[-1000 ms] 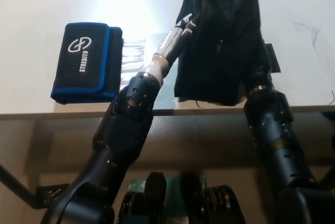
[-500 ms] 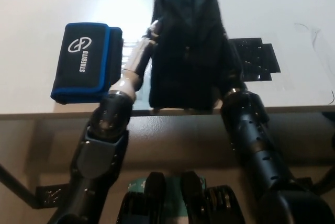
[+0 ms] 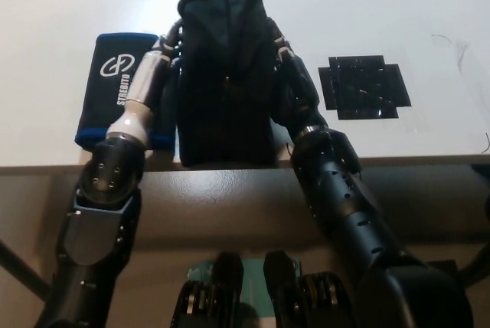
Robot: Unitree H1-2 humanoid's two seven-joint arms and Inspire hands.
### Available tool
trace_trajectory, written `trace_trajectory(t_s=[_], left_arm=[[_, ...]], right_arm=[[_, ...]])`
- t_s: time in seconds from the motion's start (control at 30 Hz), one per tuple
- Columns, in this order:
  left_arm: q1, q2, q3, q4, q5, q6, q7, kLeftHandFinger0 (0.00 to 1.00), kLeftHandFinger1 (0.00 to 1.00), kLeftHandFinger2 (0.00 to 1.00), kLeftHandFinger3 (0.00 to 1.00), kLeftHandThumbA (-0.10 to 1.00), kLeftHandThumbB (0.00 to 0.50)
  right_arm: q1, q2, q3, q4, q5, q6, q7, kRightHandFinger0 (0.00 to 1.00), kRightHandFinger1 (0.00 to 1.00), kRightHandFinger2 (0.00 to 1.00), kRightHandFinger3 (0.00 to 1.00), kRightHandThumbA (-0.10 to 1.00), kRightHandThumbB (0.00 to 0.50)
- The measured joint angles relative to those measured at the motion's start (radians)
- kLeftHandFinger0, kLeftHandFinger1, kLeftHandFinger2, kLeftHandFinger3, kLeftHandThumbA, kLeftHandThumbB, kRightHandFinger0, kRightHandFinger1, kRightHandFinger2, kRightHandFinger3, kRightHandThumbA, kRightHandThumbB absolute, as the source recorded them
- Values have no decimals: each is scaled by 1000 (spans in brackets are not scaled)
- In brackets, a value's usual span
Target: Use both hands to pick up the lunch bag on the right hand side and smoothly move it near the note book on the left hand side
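Now the lunch bag (image 3: 226, 75) has swung left, arriving just beside the notebook (image 3: 122, 86); both hands' fingers hidden, grip unclear.

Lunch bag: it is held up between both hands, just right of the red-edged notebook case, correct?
Not quite: in the head view the notebook case beside the lunch bag is black with blue edging, not red. The rest holds.

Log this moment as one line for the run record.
lunch bag: held up between both hands | left hand: on bag's left side | right hand: on bag's right side | notebook: just left of bag
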Motion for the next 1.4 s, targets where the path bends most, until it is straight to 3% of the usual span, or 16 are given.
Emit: trace_trajectory(t_s=[0.17, 0.27, 0.3, 0.37, 0.57, 0.67, 0.7, 0.77, 0.8, 1.0, 1.03, 1.17, 1.33, 1.37, 1.4], left_arm=[[-33, 19, 15, 33, -19, 0, -14, 1000, 1000, 1000, 1000, 1000, 305], [-47, 26, 15, 48, -23, 0, -19, 1000, 1000, 1000, 1000, 1000, 362], [-49, 30, 13, 50, -23, 1, -21, 1000, 1000, 1000, 1000, 1000, 415], [-46, 34, 5, 53, -18, 4, -25, 1000, 1000, 1000, 1000, 1000, 435], [-28, 54, -23, 57, 5, 11, -26, 1000, 1000, 1000, 1000, 1000, 500], [-12, 78, -38, 56, 22, 12, -27, 1000, 1000, 1000, 1000, 1000, 495], [-8, 85, -40, 55, 26, 12, -27, 1000, 1000, 1000, 1000, 1000, 495], [9, 109, -43, 43, 37, 14, -27, 1000, 1000, 1000, 1000, 1000, 497], [15, 115, -44, 38, 40, 15, -28, 1000, 1000, 1000, 1000, 1000, 494], [82, 187, -43, -54, 68, 21, -32, 1000, 1000, 1000, 1000, 1000, 486], [98, 200, -42, -80, 72, 22, -34, 1000, 1000, 1000, 1000, 1000, 483], [143, 230, -37, -149, 80, 26, -35, 1000, 1000, 1000, 1000, 1000, 472], [238, 251, -23, -263, 83, 29, -36, 1000, 1000, 1000, 1000, 1000, 453], [260, 251, -21, -285, 83, 29, -36, 1000, 1000, 1000, 1000, 1000, 452], [277, 251, -20, -303, 83, 29, -36, 1000, 1000, 1000, 1000, 1000, 434]], right_arm=[[-26, 6, 4, 9, -13, -8, -2, 1000, 1000, 1000, 1000, 1000, 330], [-31, 5, 26, 13, -41, -30, -23, 1000, 1000, 1000, 1000, 1000, 292], [-30, 3, 45, 14, -61, -44, -42, 1000, 1000, 1000, 1000, 1000, 314], [-25, -4, 76, 14, -94, -57, -76, 1000, 1000, 1000, 1000, 1000, 287], [-2, -43, 164, 5, -182, -63, -169, 1000, 1000, 1000, 1000, 1000, 320], [19, -68, 198, -14, -228, -65, -211, 1000, 1000, 1000, 1000, 1000, 319], [23, -73, 203, -19, -237, -65, -219, 1000, 1000, 1000, 1000, 1000, 286], [46, -94, 217, -52, -271, -71, -245, 1000, 1000, 1000, 1000, 1000, 273], [55, -102, 220, -64, -279, -72, -251, 1000, 1000, 1000, 1000, 1000, 313], [170, -168, 235, -206, -375, -75, -318, 1000, 1000, 1000, 1000, 1000, 328], [196, -181, 235, -238, -392, -75, -328, 1000, 1000, 1000, 1000, 1000, 365], [263, -212, 234, -318, -426, -74, -349, 1000, 1000, 1000, 1000, 1000, 414], [380, -247, 229, -471, -459, -74, -366, 1000, 1000, 1000, 1000, 1000, 393], [398, -249, 228, -498, -463, -73, -368, 1000, 1000, 1000, 1000, 1000, 421], [417, -250, 227, -520, -466, -73, -370, 1000, 1000, 1000, 1000, 1000, 389]])
